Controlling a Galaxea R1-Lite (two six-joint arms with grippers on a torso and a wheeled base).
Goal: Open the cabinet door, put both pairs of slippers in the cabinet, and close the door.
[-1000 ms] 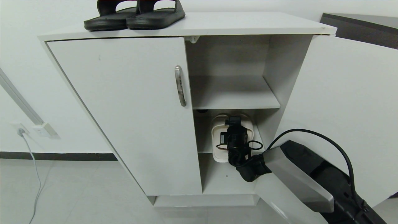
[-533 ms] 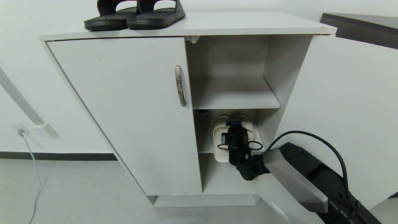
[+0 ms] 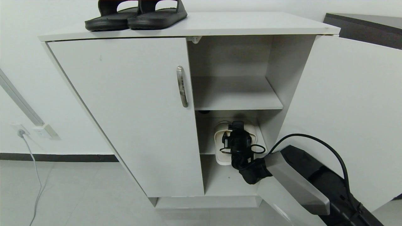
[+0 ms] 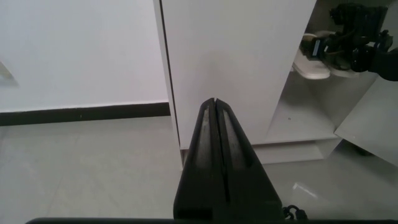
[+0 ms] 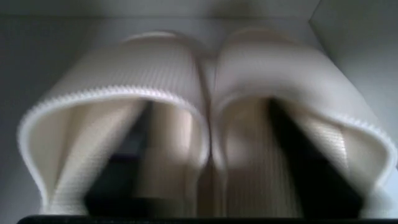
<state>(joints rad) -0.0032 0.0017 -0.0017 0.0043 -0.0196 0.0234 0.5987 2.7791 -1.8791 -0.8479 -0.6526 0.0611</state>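
2 doors front the cabinet (image 3: 251,23): the left door (image 3: 125,110) is closed flat, its metal handle (image 3: 181,86) at the inner edge, and the right door (image 3: 345,110) is swung out wide, leaving the whole right half of the cabinet open to the front. Bare floor (image 3: 78,194) lies before the cabinet and out to its left.

Inside the open half, the upper shelf (image 3: 235,94) holds nothing, with clear height above it. On the shelf below it sit the cream slippers (image 3: 220,147), side by side, toes toward the cabinet's back, heels jutting past that shelf's front edge. The compartment under them, at the cabinet's base, holds nothing. The slippers lie close to the cabinet's right side wall, with a gap on the closed-door side.

The right gripper (image 3: 237,131) is inside that middle compartment, over the cream slippers. Its 2 fingers (image 5: 121,168) are set apart, 1 pushed under each strap, with the 2 touching inner sides of the pair between them, letting go of the pair.

The black slippers (image 3: 138,17) rest on the cabinet's top, at its left front edge, touching each other.

The left gripper (image 4: 214,106) hangs low in front of the closed door, fingers pressed together with nothing between them.
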